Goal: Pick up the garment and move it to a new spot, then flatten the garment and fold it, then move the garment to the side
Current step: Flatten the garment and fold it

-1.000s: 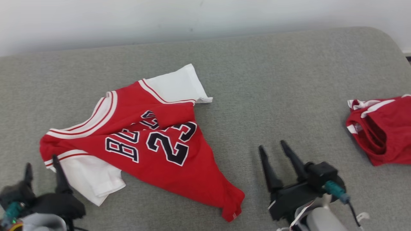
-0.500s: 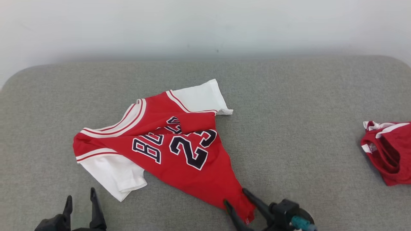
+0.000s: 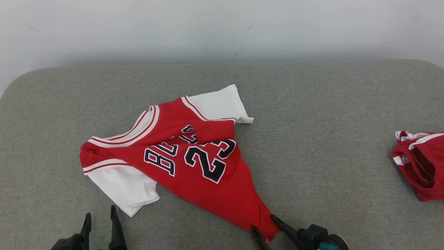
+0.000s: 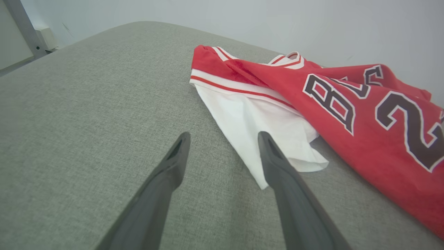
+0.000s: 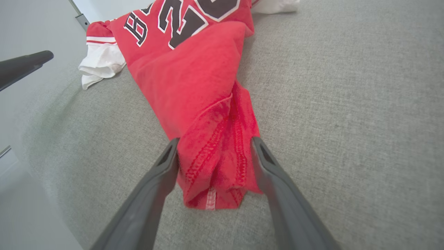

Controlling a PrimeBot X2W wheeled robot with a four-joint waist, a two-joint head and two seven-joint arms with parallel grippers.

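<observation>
Jersey (image 3: 194, 163), red and white, lies rumpled at the middle of a grey padded bench (image 3: 329, 104), well apart from a second red garment (image 3: 419, 163) at the bench's right edge. The right gripper (image 3: 264, 224), fingers spread, straddles the jersey's near hem corner (image 5: 215, 166). The left gripper (image 3: 100, 212), also spread, hovers just short of a white sleeve (image 4: 256, 121). A clean lift likely means pinching low on the bunched hem, catching every layer, before rising.
</observation>
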